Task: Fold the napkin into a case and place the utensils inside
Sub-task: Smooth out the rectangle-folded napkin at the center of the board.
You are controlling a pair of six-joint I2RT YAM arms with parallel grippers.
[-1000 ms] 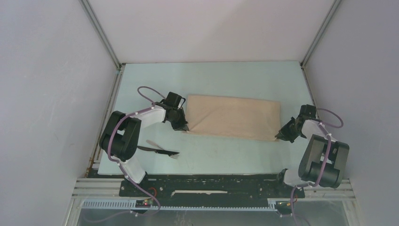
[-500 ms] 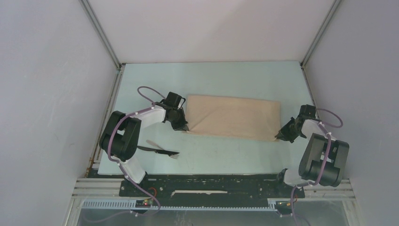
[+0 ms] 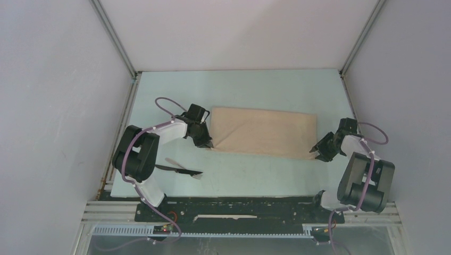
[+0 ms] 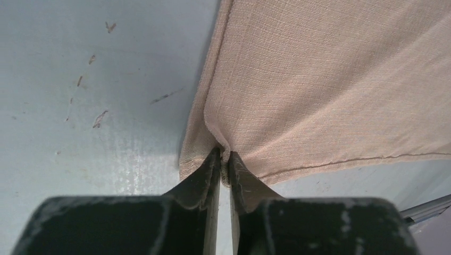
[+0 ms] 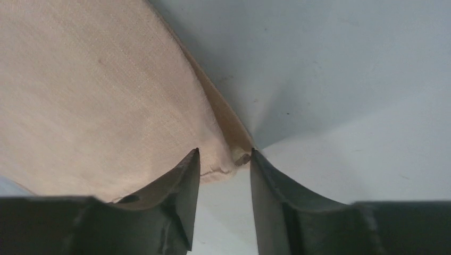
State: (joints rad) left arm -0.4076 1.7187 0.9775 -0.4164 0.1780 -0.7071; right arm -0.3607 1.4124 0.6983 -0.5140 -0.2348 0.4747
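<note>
Folded napkin (image 3: 263,132) lies flat on the desk (image 3: 255,90), long axis left-to-right, spanning between my hands; left hand (image 3: 208,144) nearly closed, nipping its near-left corner; right hand (image 3: 314,153) parted, near-right corner loose between the fingers; utensils (image 3: 181,169) lie nearer me, left side, so likely the left hand's pick.

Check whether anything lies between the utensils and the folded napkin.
Nothing visible: only bare pale-green tabletop separates the slim black and grey utensils from the folded tan cloth napkin. The left tool, at the napkin's near-left corner, sits beside that path.
</note>
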